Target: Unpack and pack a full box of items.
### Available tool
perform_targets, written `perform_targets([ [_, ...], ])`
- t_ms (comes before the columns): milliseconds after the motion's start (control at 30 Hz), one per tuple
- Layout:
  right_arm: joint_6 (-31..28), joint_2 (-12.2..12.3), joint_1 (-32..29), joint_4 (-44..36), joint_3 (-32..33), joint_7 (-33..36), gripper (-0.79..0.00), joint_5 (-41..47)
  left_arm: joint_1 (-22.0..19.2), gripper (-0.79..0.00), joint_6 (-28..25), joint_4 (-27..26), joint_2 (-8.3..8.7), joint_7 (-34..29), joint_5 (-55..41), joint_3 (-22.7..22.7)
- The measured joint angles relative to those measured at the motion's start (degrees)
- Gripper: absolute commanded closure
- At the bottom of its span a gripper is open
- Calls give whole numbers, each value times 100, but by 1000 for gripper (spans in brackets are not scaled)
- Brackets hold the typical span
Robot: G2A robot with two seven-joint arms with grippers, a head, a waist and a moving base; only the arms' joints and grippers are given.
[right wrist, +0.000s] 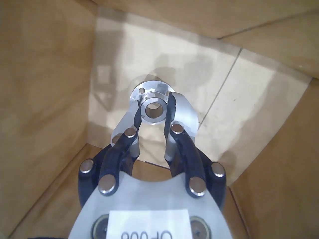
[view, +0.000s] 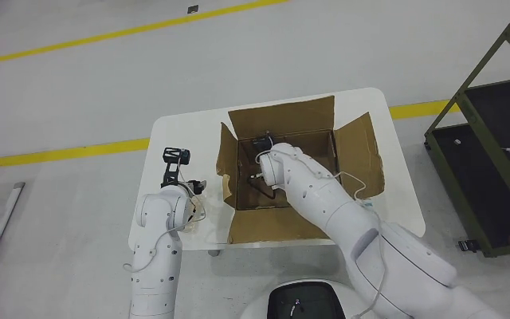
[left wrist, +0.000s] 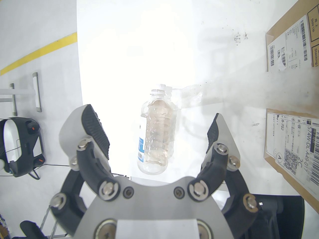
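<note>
Altogether 1 box (view: 358, 151), 1 metal flange (right wrist: 149, 99), 1 bottle (left wrist: 155, 135).

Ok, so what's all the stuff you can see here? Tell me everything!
table: 1, white, standing on the grey floor.
cardboard box: 1, brown, open on the table.
metal flange: 1, silver, inside the box.
plastic bottle: 1, clear with a blue label, lying on the table beside the box.
shelf cart: 1, dark green, on the floor beside the table.
floor lines: 2, yellow, across the floor.
large machine: 1, black and white, on the floor by the table.
left gripper: 1, black and silver, open above the bottle.
right gripper: 1, black and silver, inside the box, shut on the flange.
</note>
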Motion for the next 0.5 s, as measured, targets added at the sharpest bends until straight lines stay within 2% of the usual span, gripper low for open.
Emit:
perform_targets([
  [267, -446, 281, -123, -587, 298, -99, 0, 39, 0, -785, 0, 0, 0, 0, 0, 0],
  [367, -649, 463, -342, -1127, 434, -105, 0, -115, 0, -785, 0, 0, 0, 0, 0, 0],
  [500, -892, 841, -964, -2432, 830, 120, 0, -465, 0, -785, 0, 0, 0, 0, 0, 0],
])
